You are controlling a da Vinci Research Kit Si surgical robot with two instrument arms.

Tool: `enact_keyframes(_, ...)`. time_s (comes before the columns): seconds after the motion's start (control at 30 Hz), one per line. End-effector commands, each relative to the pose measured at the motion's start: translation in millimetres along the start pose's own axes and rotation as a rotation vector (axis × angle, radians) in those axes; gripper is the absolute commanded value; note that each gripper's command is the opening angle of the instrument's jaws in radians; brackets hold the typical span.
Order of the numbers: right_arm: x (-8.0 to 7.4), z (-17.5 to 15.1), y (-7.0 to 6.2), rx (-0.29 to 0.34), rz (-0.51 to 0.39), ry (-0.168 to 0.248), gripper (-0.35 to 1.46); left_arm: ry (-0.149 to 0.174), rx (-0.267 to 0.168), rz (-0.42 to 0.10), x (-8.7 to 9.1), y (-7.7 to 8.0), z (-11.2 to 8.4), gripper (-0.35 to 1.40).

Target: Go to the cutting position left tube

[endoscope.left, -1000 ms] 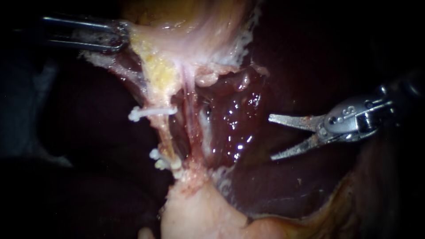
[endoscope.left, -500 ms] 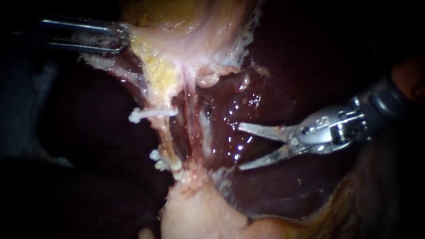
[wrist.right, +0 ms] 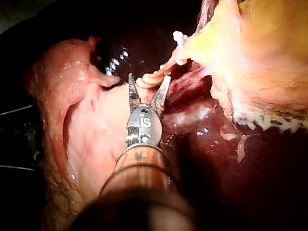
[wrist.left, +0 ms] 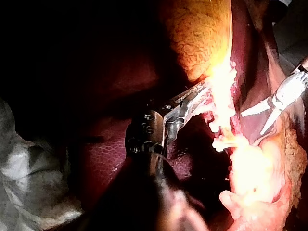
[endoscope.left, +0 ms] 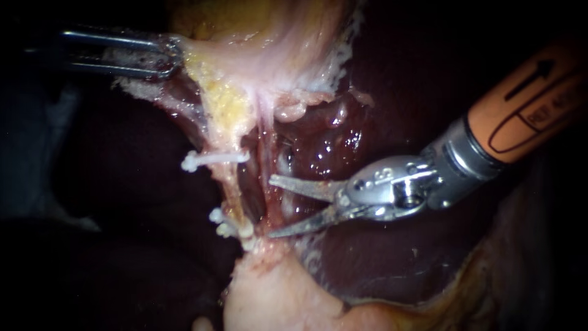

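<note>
Just beyond the right instrument's claw [endoscope.left: 271, 206] lies the left tube [endoscope.left: 231, 190].

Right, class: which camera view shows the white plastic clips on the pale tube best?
The endoscope view: the white plastic clips show side-on, unobstructed, one above, more below. The right wrist view shows them just ahead of the right instrument, partly overlapped. The left wrist view loses them in glare.

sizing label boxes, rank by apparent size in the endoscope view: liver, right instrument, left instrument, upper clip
1. liver
2. right instrument, though it may only be nearer the camera
3. left instrument
4. upper clip
</note>
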Motion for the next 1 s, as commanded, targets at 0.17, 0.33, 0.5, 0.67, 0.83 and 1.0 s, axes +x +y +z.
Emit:
enact_keyframes(0.17,-1.0,1.5,0.7,0.022,0.015,-0.003,1.41,-0.001,0.000,0.000,0.0,0.0,0.0,-0.35)
enact_keyframes(0.33,-2.1,2.5,1.3,0.043,0.028,-0.005,1.40,-0.001,0.000,0.000,0.0,0.0,0.0,-0.35)
enact_keyframes(0.5,-3.0,3.0,2.6,0.047,0.033,-0.006,1.40,0.000,0.000,0.000,0.0,0.0,0.0,-0.35)
enact_keyframes(0.67,-3.3,3.2,3.9,0.044,0.039,-0.007,1.40,-0.001,-0.001,0.000,-0.1,0.0,0.1,-0.35)
enact_keyframes(0.83,-3.6,3.4,4.7,0.043,0.039,-0.007,1.40,-0.001,-0.001,0.001,-0.2,0.0,0.1,-0.35)
enact_keyframes(1.0,-3.6,3.5,4.8,0.040,0.038,-0.007,1.40,-0.001,0.000,0.001,-0.2,0.0,0.2,-0.35)
